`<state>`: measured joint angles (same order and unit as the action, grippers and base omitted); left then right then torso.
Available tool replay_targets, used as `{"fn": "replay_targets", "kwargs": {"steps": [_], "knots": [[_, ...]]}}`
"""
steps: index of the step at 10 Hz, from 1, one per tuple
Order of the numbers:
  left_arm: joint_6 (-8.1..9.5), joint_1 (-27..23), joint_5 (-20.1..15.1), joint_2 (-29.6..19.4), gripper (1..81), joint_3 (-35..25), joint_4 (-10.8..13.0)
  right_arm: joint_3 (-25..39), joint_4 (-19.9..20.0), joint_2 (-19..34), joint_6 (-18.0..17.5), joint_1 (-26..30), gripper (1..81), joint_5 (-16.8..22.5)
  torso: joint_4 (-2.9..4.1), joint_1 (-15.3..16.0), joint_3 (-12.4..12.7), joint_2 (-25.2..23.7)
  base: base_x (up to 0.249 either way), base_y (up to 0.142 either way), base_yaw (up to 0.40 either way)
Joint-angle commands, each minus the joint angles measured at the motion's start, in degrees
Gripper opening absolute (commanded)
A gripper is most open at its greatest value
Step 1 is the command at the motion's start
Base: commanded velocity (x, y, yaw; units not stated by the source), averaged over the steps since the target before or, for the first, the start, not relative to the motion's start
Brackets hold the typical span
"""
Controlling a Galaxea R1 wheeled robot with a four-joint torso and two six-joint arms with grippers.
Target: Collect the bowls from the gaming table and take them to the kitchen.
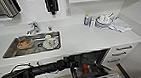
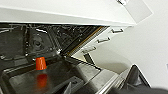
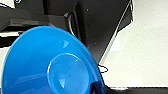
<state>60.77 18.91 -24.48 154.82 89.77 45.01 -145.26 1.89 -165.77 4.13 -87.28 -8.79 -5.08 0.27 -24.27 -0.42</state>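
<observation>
Already the kitchen has been reached: a clear container of orange-brown food (image 1: 24,43) lies in the sink (image 1: 9,50), centre-left. A blue bowl (image 3: 50,65) looms by the right wrist; neither jaws' state can be told.

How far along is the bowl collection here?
The robot is already in the kitchen: the sink holds a clear container of orange-brown food and whitish dishes. A blue bowl looms in the right wrist view, apparently not yet set down. The left arm reaches to the open dishwasher.
</observation>
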Motion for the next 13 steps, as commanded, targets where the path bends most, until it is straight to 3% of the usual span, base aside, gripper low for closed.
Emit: {"fn": "replay_targets", "kwargs": {"steps": [1,2,4,7,9,11,13], "knots": [[-0.30,-5.52,-0.48,-1.88,81.1,-4.78,0.61,0.43,0.04,0.85,-0.09,-0.40,1.0,4.04,0.00,0.00,0.00,0.00,0.000,0.000,0.000],[-0.92,-2.35,-0.48,-4.25,81.1,-6.62,0.70,1.13,0.04,1.64,-0.18,0.04,1.0,3.96,0.00,0.00,0.00,0.00,0.000,0.000,0.000],[-6.27,6.17,-0.39,-12.41,81.1,-10.83,2.71,7.62,0.04,7.43,-0.18,0.48,1.0,-1.40,0.00,0.00,0.00,0.00,0.000,0.000,0.000],[-13.21,20.13,0.30,-20.50,81.1,-11.37,4.82,27.09,-0.04,21.81,-0.27,1.19,1.0,-8.85,0.00,0.00,0.00,0.00,0.000,0.000,0.000],[-13.92,27.60,1.35,-22.00,81.1,-10.94,6.66,36.44,-0.04,29.04,-0.35,1.62,1.0,-13.95,0.00,0.00,0.00,0.00,0.000,0.000,0.000],[-13.92,37.01,8.46,-21.57,81.1,-5.41,9.92,45.94,0.04,37.30,-1.31,3.28,1.0,-20.47,0.00,0.00,0.00,0.00,0.000,0.000,0.000],[-14.10,46.33,15.05,-17.98,81.1,4.57,11.15,51.04,-0.13,42.49,-4.03,7.68,1.0,-20.57,0.00,0.00,0.00,0.00,0.000,0.000,0.000]]}}
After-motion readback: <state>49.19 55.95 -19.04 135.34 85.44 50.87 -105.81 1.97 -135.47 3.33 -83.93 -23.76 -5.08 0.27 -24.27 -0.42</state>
